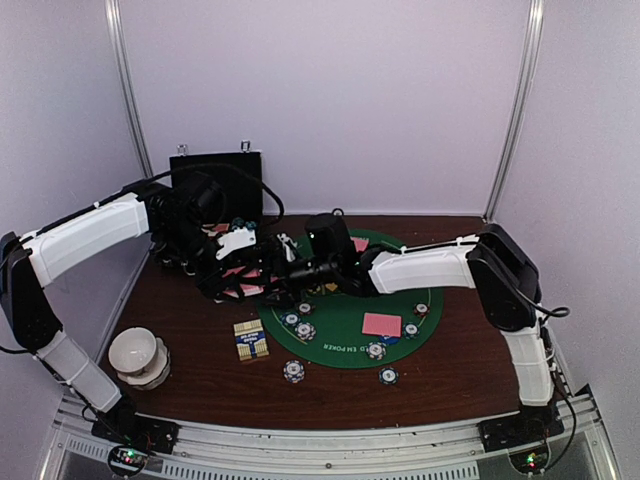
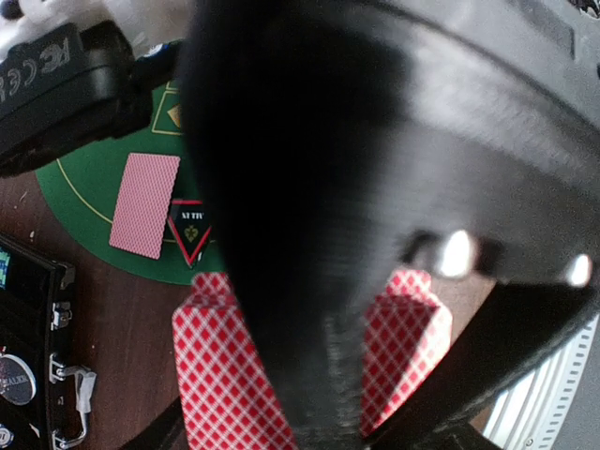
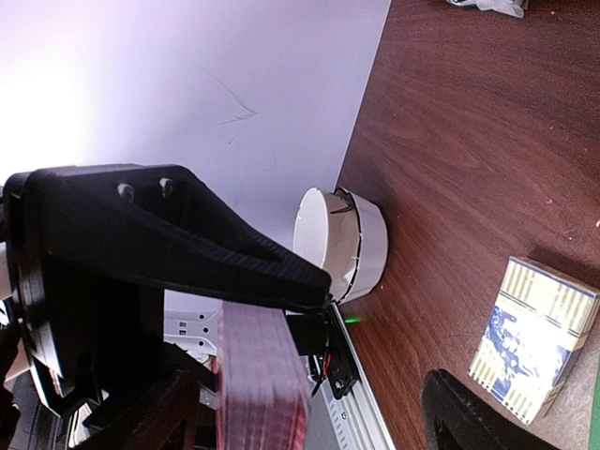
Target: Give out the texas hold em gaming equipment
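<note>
Right pincer (image 3: 380, 337) spread wide, deck (image 3: 262, 375) between

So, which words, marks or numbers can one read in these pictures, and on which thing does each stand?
"CE": on the black arm housing.
"EM POKER": on the green mat, upside down, its start unclear.
Blurred and partly hidden: white letters on the red triangle marker.
Too small to read: print on the small card box.
</note>
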`<state>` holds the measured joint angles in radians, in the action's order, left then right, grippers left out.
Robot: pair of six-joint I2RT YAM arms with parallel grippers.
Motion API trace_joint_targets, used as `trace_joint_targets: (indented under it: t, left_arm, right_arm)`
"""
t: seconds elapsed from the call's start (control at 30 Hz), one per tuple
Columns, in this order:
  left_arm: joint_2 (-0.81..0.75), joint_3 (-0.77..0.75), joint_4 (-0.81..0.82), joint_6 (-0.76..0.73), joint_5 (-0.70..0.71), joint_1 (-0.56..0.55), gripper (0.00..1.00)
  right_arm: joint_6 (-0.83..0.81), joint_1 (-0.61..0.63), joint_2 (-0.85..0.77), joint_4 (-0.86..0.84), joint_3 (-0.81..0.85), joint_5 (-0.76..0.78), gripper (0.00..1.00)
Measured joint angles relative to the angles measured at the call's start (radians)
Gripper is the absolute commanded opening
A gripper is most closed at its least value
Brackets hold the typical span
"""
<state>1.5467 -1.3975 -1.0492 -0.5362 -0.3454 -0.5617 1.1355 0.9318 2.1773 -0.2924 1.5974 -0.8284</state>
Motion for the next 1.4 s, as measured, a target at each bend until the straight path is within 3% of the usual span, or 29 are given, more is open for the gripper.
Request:
trace_joint_targets:
  t: [0.67, 1.2, 1.4]
  left_arm:
    - [0.004, -0.002, -0.006, 0.0, 0.005, 0.0, 0.0]
    - [0.003, -0.002, -0.008, 0.0, 0.011, 0.0, 0.0]
    - [0.004, -0.002, -0.008, 0.0, 0.02, 0.0, 0.0]
  right_arm:
    - [0.037, -0.056, -0.027, -0.108, -0.092, -0.036, 0.61]
    - [0.046, -0.075, -0.099, -0.086, -0.105, -0.043, 0.2]
    - [0.086, -0.075, -0.108, -0.131, -0.128, -0.056, 0.19]
